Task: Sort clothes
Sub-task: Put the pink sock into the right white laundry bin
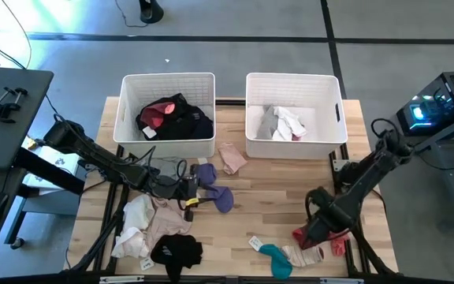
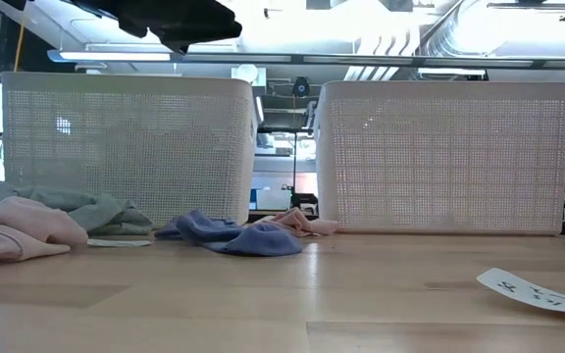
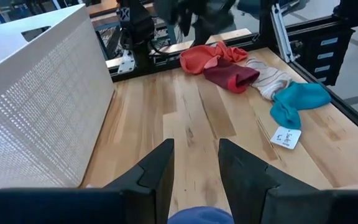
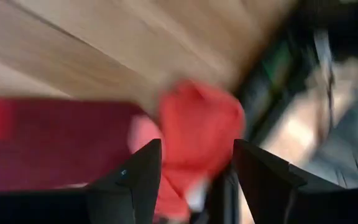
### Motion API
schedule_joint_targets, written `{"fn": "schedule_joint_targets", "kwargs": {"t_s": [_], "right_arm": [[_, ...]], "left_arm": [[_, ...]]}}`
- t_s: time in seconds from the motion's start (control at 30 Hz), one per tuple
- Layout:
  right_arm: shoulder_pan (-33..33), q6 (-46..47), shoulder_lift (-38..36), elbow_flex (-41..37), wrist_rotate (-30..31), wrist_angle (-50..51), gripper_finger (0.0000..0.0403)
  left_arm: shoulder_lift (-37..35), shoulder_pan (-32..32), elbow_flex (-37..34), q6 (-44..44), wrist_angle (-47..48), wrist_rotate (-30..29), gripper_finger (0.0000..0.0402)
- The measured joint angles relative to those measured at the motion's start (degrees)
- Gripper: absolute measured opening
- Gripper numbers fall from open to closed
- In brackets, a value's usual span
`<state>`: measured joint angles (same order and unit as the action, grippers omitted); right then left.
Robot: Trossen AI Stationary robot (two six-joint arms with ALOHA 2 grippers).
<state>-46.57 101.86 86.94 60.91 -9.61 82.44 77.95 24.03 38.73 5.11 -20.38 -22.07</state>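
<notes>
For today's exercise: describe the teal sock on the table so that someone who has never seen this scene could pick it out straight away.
Start at the wooden table and go to its front edge on the right arm's side, in front of the right white plastic bin. A short row of garments lies there; the teal fabric sock is at its inner end, beside a striped cream sock. It alone is teal; the others are cream, maroon and red.

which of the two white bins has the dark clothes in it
The left bin, nearer the left arm: it holds black and pink garments. The right bin holds only pale ones.
</notes>
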Motion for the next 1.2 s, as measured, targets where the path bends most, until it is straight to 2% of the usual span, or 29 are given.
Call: {"fn": "schedule_joint_targets", "kwargs": {"t_s": [0.07, 0.13, 0.37, 0.57, 0.7, 0.8, 0.87, 0.93, 1.07, 1.2], "right_arm": [[0.06, 2.26, 0.00, -3.01, -5.18, -0.94, 0.0186], [0.10, 2.74, 0.00, -5.25, -7.17, -2.96, 0.0183], [1.26, 2.71, 0.00, -11.26, -7.58, -11.06, 0.0164], [1.71, 2.72, 0.00, -17.77, -8.02, -18.38, 0.0131], [1.71, 2.44, -0.05, -21.96, -8.60, -27.55, 0.0099], [1.71, 2.25, -0.21, -22.51, -7.56, -29.09, 0.0059], [1.57, 1.94, -0.08, -21.32, -2.91, -26.82, 0.0026], [1.18, 1.62, 0.04, -19.06, 5.22, -22.57, 0.0008], [0.44, 3.22, 0.07, -11.65, 20.11, -12.61, 0.0016], [-0.10, 3.33, 0.04, -2.65, 33.78, -2.48, 0.0005]], "left_arm": [[0.00, 0.00, -0.01, 0.01, 0.07, 0.00, 0.0112], [0.00, 0.00, -0.01, 0.01, 0.08, -0.01, 0.0112], [0.00, 0.00, 0.01, -0.37, -0.02, -0.01, 0.0112], [0.00, 0.00, 0.00, -0.49, -0.04, 0.00, 0.0112], [0.00, 0.00, -0.01, -0.49, -0.04, 0.01, 0.0112], [0.00, 0.00, -0.01, -0.49, -0.04, 0.00, 0.0112], [0.00, 0.00, 0.00, -0.48, -0.04, 0.01, 0.0112], [0.00, 0.00, -0.01, -0.47, -0.07, 0.01, 0.0112], [0.00, 0.00, -0.01, -0.47, -0.11, -0.01, 0.0112], [0.00, 0.00, -0.01, -0.51, -0.18, -0.01, 0.0112]]}}
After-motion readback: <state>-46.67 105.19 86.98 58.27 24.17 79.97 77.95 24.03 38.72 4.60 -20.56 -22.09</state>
